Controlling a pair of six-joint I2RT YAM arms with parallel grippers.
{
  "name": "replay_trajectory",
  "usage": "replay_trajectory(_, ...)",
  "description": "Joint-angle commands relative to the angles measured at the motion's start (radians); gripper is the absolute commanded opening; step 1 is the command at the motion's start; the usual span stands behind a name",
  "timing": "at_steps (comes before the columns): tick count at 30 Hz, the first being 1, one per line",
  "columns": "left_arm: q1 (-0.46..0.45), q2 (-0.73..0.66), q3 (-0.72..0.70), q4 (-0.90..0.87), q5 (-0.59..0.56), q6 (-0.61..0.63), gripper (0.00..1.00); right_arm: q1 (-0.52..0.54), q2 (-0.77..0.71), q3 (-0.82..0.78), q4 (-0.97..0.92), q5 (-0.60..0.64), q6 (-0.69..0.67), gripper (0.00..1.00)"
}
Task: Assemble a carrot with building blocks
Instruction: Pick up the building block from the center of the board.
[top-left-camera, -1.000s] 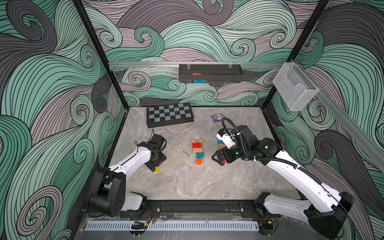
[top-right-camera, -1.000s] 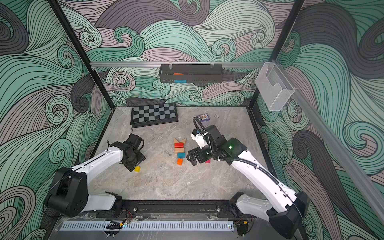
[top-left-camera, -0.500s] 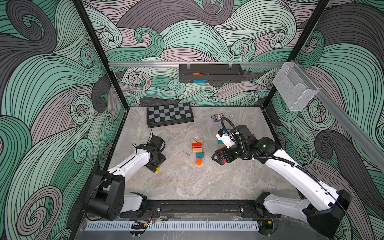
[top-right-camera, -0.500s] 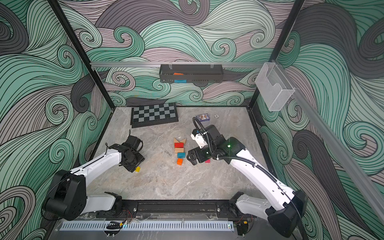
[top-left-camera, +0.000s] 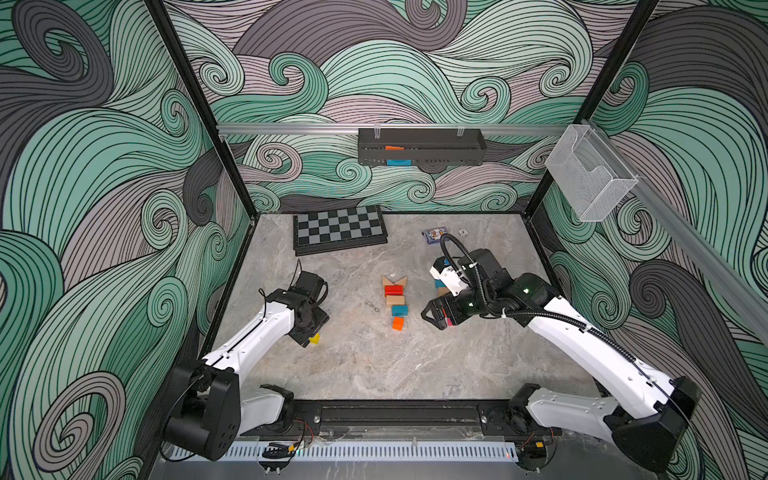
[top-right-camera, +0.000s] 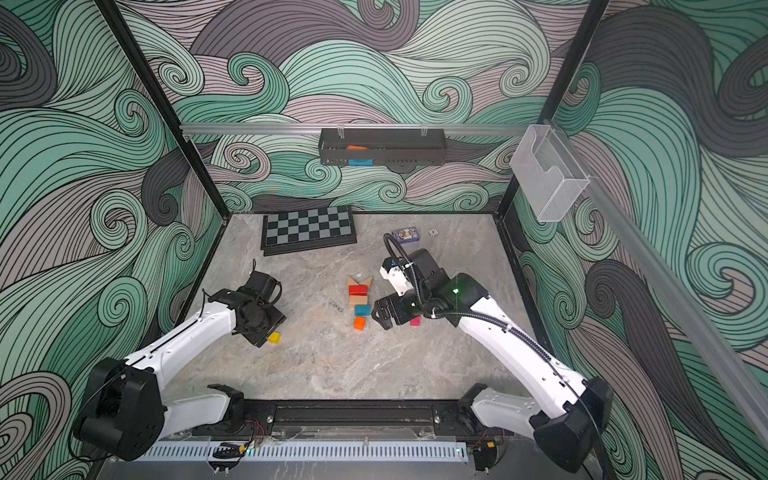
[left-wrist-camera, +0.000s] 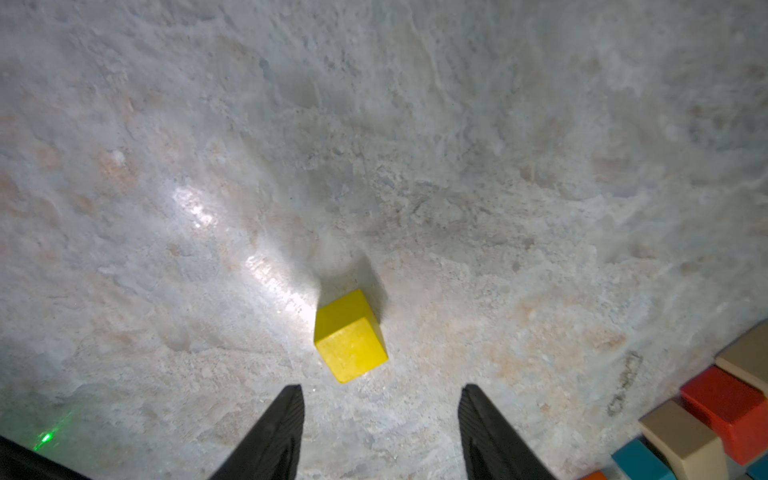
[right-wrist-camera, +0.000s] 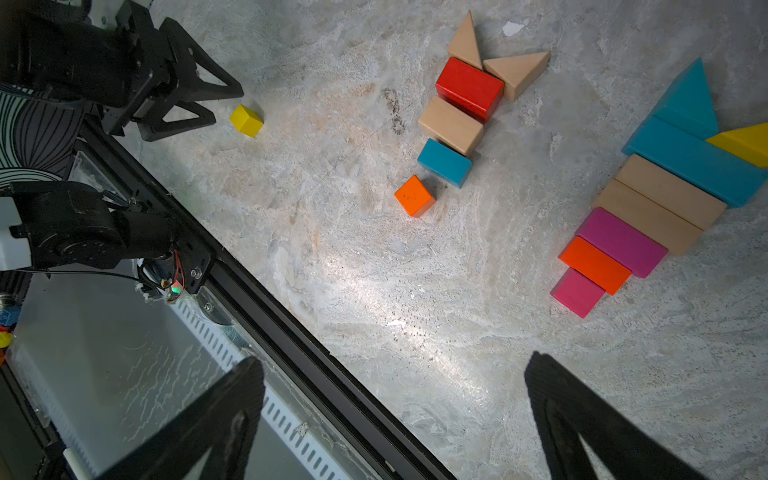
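A yellow cube (left-wrist-camera: 351, 336) lies on the marble table just beyond my left gripper (left-wrist-camera: 380, 388), which is open with nothing between its fingers. In both top views the cube (top-left-camera: 314, 338) (top-right-camera: 274, 337) sits at that gripper's tips. In the middle stands a flat row of building blocks: two tan wedges (right-wrist-camera: 515, 72), a red block (right-wrist-camera: 469, 88), a tan block (right-wrist-camera: 451, 124), a teal block (right-wrist-camera: 444, 163) and an orange cube (right-wrist-camera: 414, 196). A second, larger row (right-wrist-camera: 648, 208) in teal, yellow, tan, pink and orange lies beside it, mostly hidden under my right arm in the top views. My right gripper (right-wrist-camera: 395, 359) hangs open and empty.
A grey-black chequered board (top-left-camera: 338, 226) and a small blue card box (top-left-camera: 434, 235) lie at the back. A black shelf (top-left-camera: 419, 147) and a clear holder (top-left-camera: 590, 174) hang on the walls. A black rail (top-left-camera: 395, 411) runs along the table's front edge.
My left arm has shifted slightly by the yellow cube. The cube, the block rows and the right arm stay where they were.
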Motion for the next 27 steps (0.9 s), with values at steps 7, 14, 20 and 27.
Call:
replay_trajectory(7, 0.004, 0.102, -0.016, 0.074, 0.019, -0.02, 0.59, -0.006, 0.01, -0.01, 0.018, -0.023, -0.008, 0.99)
replay_trajectory(14, 0.005, 0.132, -0.02, 0.097, 0.017, -0.008, 0.51, -0.006, 0.012, -0.01, 0.019, -0.018, -0.01, 0.99)
replay_trajectory(20, 0.005, 0.114, -0.043, 0.097, 0.016, -0.009, 0.27, -0.007, 0.018, -0.007, 0.023, -0.019, -0.01, 0.99)
replay_trajectory(27, -0.009, 0.105, 0.012, 0.083, 0.063, 0.095, 0.13, -0.007, 0.028, 0.003, 0.026, -0.019, -0.01, 0.99)
